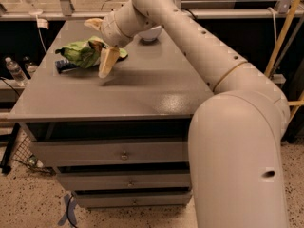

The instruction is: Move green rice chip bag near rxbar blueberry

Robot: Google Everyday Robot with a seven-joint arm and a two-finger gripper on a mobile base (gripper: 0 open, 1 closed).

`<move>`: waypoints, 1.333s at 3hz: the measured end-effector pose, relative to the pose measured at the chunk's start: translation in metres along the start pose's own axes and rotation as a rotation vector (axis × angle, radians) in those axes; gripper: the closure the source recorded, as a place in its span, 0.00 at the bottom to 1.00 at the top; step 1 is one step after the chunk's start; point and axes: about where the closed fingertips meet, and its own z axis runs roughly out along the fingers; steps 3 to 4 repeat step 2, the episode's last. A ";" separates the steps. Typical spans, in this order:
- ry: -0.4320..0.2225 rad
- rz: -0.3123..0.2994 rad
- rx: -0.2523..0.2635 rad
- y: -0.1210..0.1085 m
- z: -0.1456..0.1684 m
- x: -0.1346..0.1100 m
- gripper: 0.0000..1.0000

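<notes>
The green rice chip bag [80, 53] lies crumpled at the far left of the grey cabinet top [142, 91]. The rxbar blueberry [63, 67] is a dark blue wrapper sticking out from under the bag's left front edge, touching it. My gripper [97, 46] is at the bag's right end, open. One tan finger [93, 23] is above and behind the bag, and the other finger [108, 62] hangs in front of it. The bag's right end sits between the two fingers, which are spread wide and do not pinch it.
A white bowl [152, 33] stands at the back of the top, partly hidden behind my arm. My arm spans the right half of the view. A water bottle [14, 71] stands off the cabinet's left edge. Drawers [123, 153] are below the front edge.
</notes>
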 end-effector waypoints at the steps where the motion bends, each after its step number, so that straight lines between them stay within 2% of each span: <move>1: 0.089 0.073 -0.008 0.013 -0.036 0.019 0.00; 2: 0.214 0.171 0.025 0.031 -0.092 0.046 0.00; 4: 0.214 0.171 0.025 0.031 -0.092 0.046 0.00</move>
